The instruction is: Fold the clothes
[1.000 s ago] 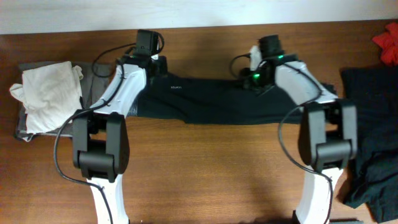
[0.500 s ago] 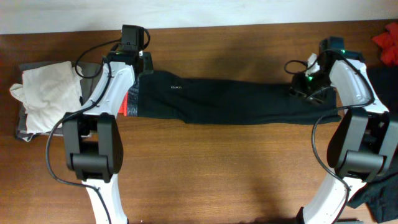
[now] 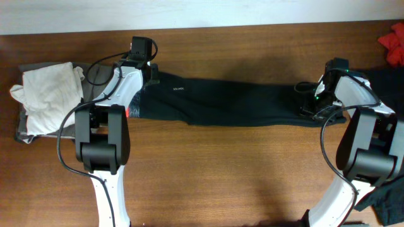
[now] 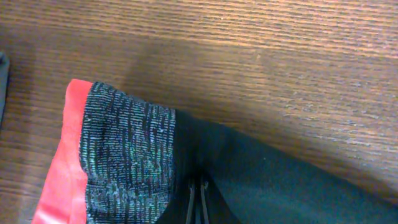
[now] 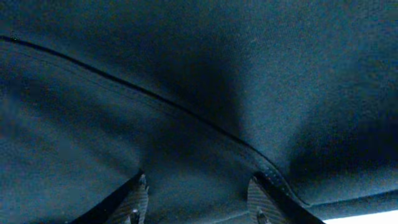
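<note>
A long black garment (image 3: 240, 102), like leggings, lies stretched flat left to right across the wooden table. Its waistband is heathered grey (image 4: 124, 155) with a coral red edge (image 4: 62, 168) and sits at the left end. My left gripper (image 3: 146, 72) is at that end; in the left wrist view its fingers (image 4: 198, 202) are pinched together on the black cloth beside the waistband. My right gripper (image 3: 314, 104) rests on the garment's right end. In the right wrist view its fingers (image 5: 198, 200) stand apart over black fabric with a seam (image 5: 186, 112).
A crumpled white cloth (image 3: 47, 94) lies on a grey folded item (image 3: 95, 81) at the far left. A heap of dark clothes (image 3: 382, 151) fills the right edge, with a red item (image 3: 394, 45) at the top right corner. Bare wood (image 3: 214, 170) lies in front.
My right gripper has moved open and empty from the middle out to the right, over the garment already lying flat, then settled slightly lower. My left gripper shifted left, then back a little right.
</note>
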{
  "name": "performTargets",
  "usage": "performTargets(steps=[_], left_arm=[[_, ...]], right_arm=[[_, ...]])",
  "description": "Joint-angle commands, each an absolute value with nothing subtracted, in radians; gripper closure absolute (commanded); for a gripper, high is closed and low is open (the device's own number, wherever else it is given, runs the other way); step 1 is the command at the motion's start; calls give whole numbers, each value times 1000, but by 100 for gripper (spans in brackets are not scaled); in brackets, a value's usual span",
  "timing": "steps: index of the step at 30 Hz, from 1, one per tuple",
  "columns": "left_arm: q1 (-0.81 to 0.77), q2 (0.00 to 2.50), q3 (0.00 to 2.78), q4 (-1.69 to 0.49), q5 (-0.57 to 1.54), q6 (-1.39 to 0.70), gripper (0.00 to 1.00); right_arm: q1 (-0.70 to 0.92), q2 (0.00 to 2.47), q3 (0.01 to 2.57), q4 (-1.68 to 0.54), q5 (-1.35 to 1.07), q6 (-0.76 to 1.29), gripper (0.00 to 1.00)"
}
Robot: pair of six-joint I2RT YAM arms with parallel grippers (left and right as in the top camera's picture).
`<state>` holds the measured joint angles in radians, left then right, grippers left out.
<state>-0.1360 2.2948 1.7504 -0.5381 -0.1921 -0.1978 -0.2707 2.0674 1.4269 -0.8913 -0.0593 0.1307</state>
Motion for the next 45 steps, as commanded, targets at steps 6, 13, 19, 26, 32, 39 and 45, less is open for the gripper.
performTargets(steps=[6, 13, 19, 26, 32, 39, 45], left_arm=[[-135, 2195, 1872, -645, -207, -181, 95], [-136, 2027, 1926, -896, -190, -183, 90], [-135, 1991, 1926, -1056, -118, -189, 55], [-135, 1992, 1923, -1113, -90, -189, 54], [-135, 1992, 1923, -1124, -90, -189, 53], [-134, 1992, 1922, -1142, -90, -189, 53], [-135, 1992, 1922, -1143, -90, -189, 53]], right_arm=[[-278, 2048, 1564, -1029, -66, 131, 45], [-348, 2046, 1775, -1227, 6, 129, 41], [-457, 2082, 1752, -1188, -38, 42, 37], [-527, 2104, 1697, -1087, -182, -3, 37], [-530, 2112, 1628, -1012, -224, -31, 37], [-531, 2119, 1517, -853, -225, -62, 37], [-531, 2120, 1472, -799, -166, -75, 37]])
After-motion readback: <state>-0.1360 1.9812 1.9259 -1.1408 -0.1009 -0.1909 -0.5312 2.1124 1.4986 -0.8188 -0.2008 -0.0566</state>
